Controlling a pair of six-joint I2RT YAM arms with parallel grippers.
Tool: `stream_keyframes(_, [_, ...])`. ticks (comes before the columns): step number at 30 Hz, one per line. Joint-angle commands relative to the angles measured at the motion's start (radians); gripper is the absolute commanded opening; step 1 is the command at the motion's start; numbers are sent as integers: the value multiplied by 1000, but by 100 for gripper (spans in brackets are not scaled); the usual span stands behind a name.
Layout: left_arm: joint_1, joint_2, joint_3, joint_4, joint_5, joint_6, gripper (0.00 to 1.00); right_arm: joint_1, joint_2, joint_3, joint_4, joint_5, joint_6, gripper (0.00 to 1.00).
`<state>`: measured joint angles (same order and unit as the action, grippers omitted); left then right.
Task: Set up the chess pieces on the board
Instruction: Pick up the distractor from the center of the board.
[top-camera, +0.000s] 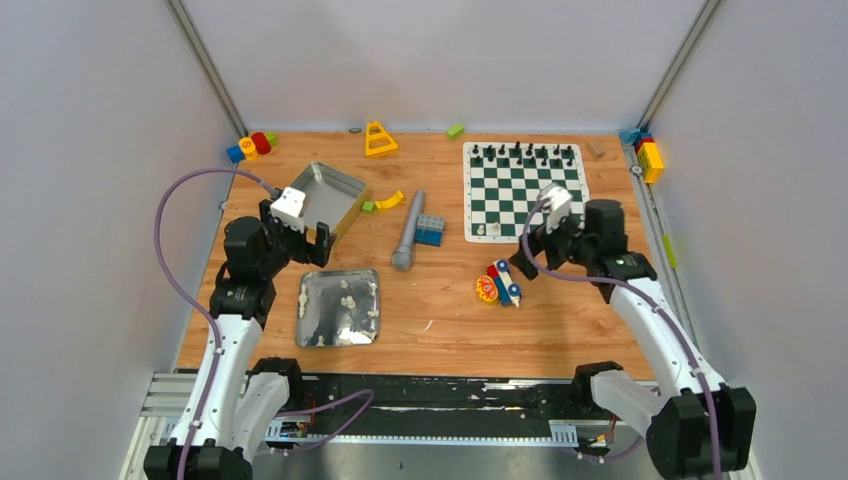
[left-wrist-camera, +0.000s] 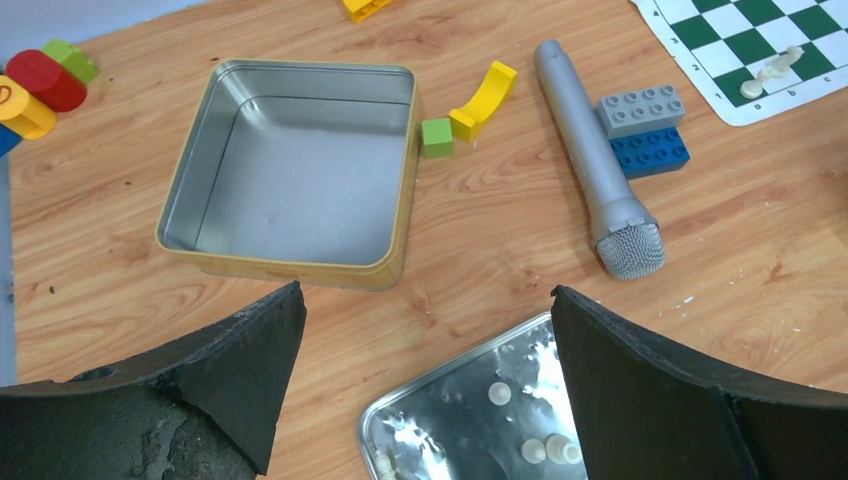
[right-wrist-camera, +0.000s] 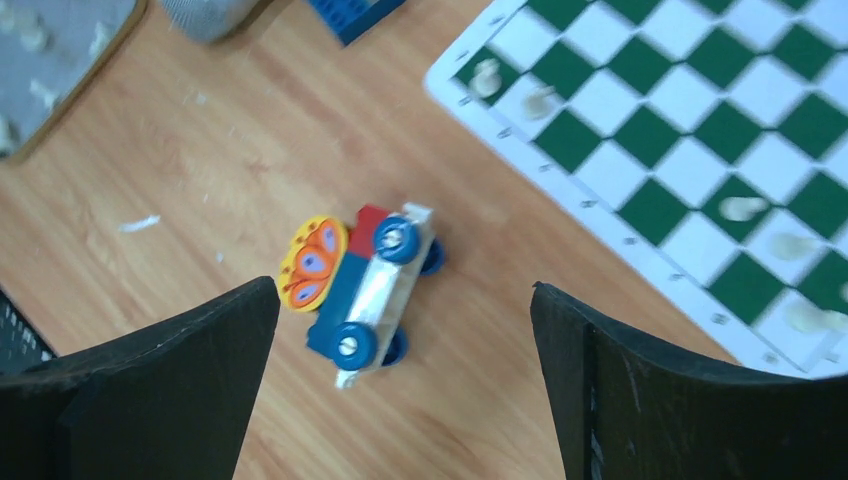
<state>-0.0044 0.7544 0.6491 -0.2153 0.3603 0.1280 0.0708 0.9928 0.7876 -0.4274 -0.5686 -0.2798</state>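
Note:
The green and white board (top-camera: 520, 195) lies at the back right. Black chess pieces (top-camera: 525, 153) stand along its far rows. Two white pieces (top-camera: 487, 229) sit at its near left corner, also seen in the left wrist view (left-wrist-camera: 770, 75). Other white pieces (right-wrist-camera: 740, 208) sit on the near rows. Several white pieces (top-camera: 345, 300) lie in the flat silver tray (top-camera: 318, 285). My left gripper (top-camera: 303, 250) is open and empty over the tray's far corner (left-wrist-camera: 400, 420). My right gripper (top-camera: 522, 265) is open and empty, well above the table by the board's near left corner (right-wrist-camera: 470, 90).
A deep tin box (top-camera: 325, 198) stands beyond the left gripper. A grey microphone (top-camera: 408, 232) and a blue and grey block (top-camera: 431, 230) lie mid-table. A toy car (right-wrist-camera: 365, 285) lies between the right fingers' line of sight. Coloured blocks (top-camera: 252, 146) sit at the back corners.

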Motion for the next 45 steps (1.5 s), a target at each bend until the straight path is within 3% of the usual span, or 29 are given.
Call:
stream_keyframes(1, [0,5,49,-3,49,21,100,223,51,-56,-93,160,-135,100])
stream_keyframes(9, [0,7,45,0,57,24,100,354,251,-62,-74,353,-173,99])
stream_keyframes(15, [0,11,40,3,59,26,100,385,356,-57,-66,351,-197,91])
stream_keyframes(28, [0,23,37,4,71,25,100,399,364,-27,-78,455,-224,31])
stream_keyframes(32, [0,26,38,2,74,26,100,378,309,-59,-115,489,-229,21])
stream_keyframes(36, [0,27,40,-1,79,25,100,233,221,-82,-166,488,-244,19])
stream_keyframes(45, [0,33,45,-6,92,26,100,-326,143,-138,-201,422,-468,18])
